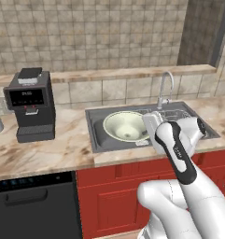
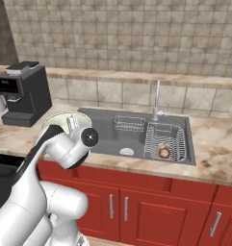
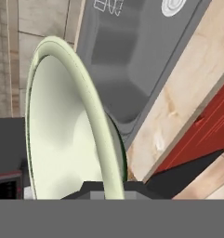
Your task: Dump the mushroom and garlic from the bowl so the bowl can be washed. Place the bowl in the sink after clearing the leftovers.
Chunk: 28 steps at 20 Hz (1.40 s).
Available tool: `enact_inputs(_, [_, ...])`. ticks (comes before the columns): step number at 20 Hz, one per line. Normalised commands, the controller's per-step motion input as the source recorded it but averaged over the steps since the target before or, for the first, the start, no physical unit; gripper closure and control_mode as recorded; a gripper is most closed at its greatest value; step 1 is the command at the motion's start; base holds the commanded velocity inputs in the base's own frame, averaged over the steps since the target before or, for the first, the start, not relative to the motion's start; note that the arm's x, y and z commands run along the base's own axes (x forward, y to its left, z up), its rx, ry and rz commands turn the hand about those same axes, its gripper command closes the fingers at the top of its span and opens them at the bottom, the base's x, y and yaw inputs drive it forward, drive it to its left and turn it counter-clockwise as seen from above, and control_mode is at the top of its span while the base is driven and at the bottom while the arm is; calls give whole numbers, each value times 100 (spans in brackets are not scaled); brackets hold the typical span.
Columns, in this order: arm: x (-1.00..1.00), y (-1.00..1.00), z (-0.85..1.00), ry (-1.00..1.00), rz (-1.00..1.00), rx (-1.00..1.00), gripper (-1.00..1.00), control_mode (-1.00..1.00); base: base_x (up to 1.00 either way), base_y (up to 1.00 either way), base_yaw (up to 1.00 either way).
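The pale cream-green bowl point(image 1: 124, 126) is tipped steeply on its side over the left part of the dark grey sink point(image 1: 97, 133), its hollow facing the camera and holding nothing. My gripper point(image 1: 145, 134) is shut on the bowl's right rim. In the hand view the bowl point(image 3: 62, 139) stands edge-on, its rim passing between my fingertips point(image 3: 92, 189). From the right base view the bowl point(image 2: 57, 121) peeks out behind my arm. The brown mushroom point(image 2: 164, 153) lies in the wire rack at the sink's right. The garlic is beside it.
A black coffee machine point(image 1: 32, 105) stands on the counter left of the sink. The chrome tap point(image 1: 164, 88) rises behind the basin, and the round drain point(image 2: 127, 152) sits mid-basin. Red cabinets point(image 2: 136, 202) and a dark dishwasher point(image 1: 34, 205) lie below the counter.
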Motion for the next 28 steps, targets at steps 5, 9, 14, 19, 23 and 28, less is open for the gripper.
enact_inputs(5, [0, 0, 0, 0, 0, 0, 100, 100, 48, 45, 0])
enact_inputs(9, [0, 0, 0, 0, 0, 0, 100, 100, 56, 10, 0])
enact_inputs(14, [0, 0, 0, 0, 0, 0, 100, 100, 52, 1, -2])
enact_inputs(19, [6, 0, 0, 2, -3, 0, 100, -100, 26, 0, -7])
enact_inputs(23, [34, -5, 0, 17, -28, 0, 100, -100, 0, 0, 0])
enact_inputs(28, [37, -12, 0, 25, -51, 0, 100, -100, 0, 0, 0])
